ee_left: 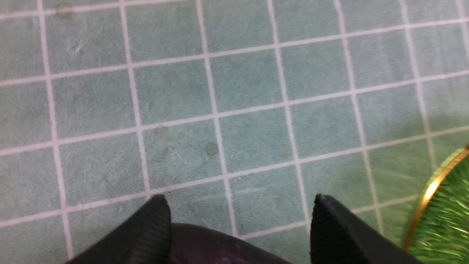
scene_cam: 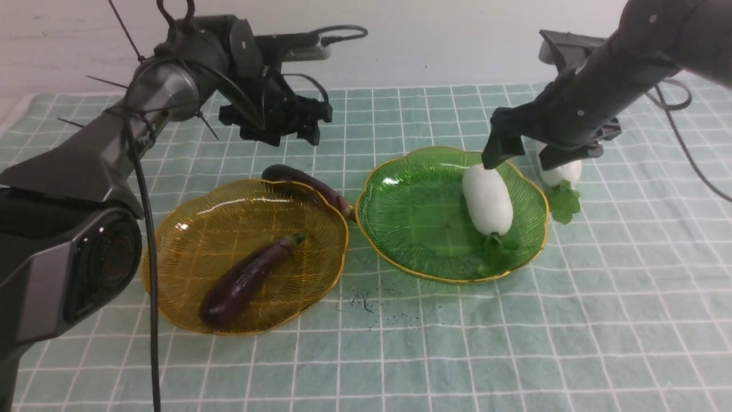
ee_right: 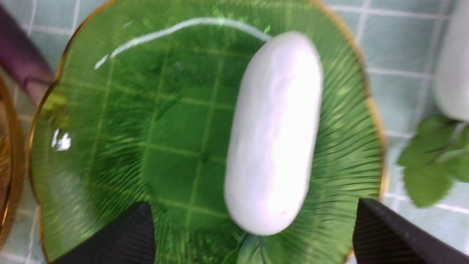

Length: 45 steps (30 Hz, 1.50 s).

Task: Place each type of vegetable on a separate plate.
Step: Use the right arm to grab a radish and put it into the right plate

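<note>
Left end effector [scene_cam: 286,136] hangs open, empty. The stray eggplant [scene_cam: 309,184] lies just nearside of it on the desk's checked cloth [scene_cam: 514,343], its long axis slanting along the amber plate's [scene_cam: 171,269] far rim towards the green plate [scene_cam: 412,217]. There's room behind. Right end effector [scene_cam: 529,160] is open too, with the loose radish [scene_cam: 563,171] beside it.

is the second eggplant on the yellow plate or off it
Off. The second eggplant lies outside the far rim of the amber plate, beside the green plate.
</note>
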### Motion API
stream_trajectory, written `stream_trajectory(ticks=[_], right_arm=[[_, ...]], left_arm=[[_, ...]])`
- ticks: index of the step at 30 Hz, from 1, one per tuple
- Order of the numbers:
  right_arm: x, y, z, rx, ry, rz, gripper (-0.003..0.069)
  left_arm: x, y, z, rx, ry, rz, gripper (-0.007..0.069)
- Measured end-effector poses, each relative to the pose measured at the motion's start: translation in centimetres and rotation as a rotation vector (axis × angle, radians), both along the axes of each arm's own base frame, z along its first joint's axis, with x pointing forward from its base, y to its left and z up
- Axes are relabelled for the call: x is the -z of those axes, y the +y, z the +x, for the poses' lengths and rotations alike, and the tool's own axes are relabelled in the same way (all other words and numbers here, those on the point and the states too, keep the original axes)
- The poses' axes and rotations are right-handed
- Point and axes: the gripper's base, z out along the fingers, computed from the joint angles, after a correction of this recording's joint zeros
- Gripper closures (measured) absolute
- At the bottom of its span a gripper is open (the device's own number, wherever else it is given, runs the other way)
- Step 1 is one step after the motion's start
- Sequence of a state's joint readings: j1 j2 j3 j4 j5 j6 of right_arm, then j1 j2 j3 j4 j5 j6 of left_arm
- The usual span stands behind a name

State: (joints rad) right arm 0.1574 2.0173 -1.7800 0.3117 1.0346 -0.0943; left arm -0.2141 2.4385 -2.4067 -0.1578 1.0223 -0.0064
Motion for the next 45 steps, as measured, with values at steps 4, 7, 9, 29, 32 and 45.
stream_trajectory(ticks=[4, 7, 9, 29, 32, 45], right_arm=[[-1.4, -1.5, 0.4, 0.041, -0.019, -0.004, -0.0020], [-2.0, -1.8, 0.3, 0.042, -0.008, -0.007, -0.0016], [-2.0, -1.8, 0.2, 0.034, 0.004, -0.013, -0.0014], [6.9, -5.5, 6.6, 0.209, -0.142, -0.140, -0.0003], [8.7, -5.5, 7.3, 0.222, -0.130, -0.131, 0.0013], [-1.4, -5.4, 5.3, 0.165, -0.093, -0.107, 0.0223]], left_arm=[[-2.0, -0.9, -0.9, 0.132, 0.011, 0.003, 0.0201], [-2.3, -2.0, -1.8, 0.303, 0.017, 0.061, 0.0216], [-2.2, -2.8, -2.2, 0.414, 0.008, 0.111, 0.0221], [-6.1, -0.9, -4.1, 0.205, 0.040, 0.114, 0.0623], [-9.0, 0.0, -7.1, 0.203, 0.046, 0.125, 0.0632], [-10.5, 8.7, -14.8, -0.032, 0.192, 0.180, 0.0632]])
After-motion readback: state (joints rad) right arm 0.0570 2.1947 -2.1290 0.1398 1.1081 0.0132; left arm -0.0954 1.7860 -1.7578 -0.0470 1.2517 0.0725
